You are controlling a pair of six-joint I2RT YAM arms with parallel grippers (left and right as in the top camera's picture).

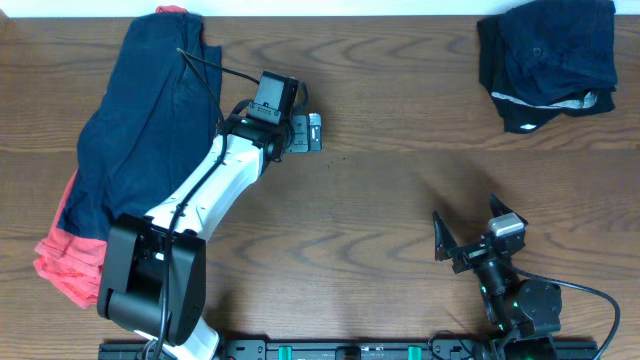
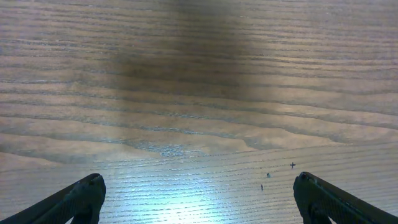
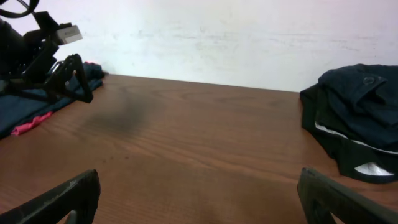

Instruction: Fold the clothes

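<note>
Spreading across every view, the wooden table (image 1: 400, 200) carries the clothes in two groups set well apart. At its left side lies the biggest piece, a navy garment (image 1: 150, 110), stretched out loosely from the far edge down toward the near left. The white left arm (image 1: 215, 185) slants up from its base at the near edge, passing along the right edge of that navy cloth. In the far right corner sits a dark folded pile (image 1: 545, 60) with a pale strip showing along its lower edge; the right wrist view shows the same pile (image 3: 357, 124) at its right. Under the near end of the navy garment a coral-red garment (image 1: 70, 265) sticks out in a rumpled heap, and a sliver of red shows again at the far edge.

The left gripper (image 1: 316, 133) is over bare wood just right of the navy garment. Its wrist view shows the fingers (image 2: 84, 199) spread wide, nothing between them but wood grain; they do not touch the table. The right gripper (image 1: 472, 228) is near the front right, well apart from all cloth, fingers (image 3: 74, 196) likewise parted wide and empty.
</note>
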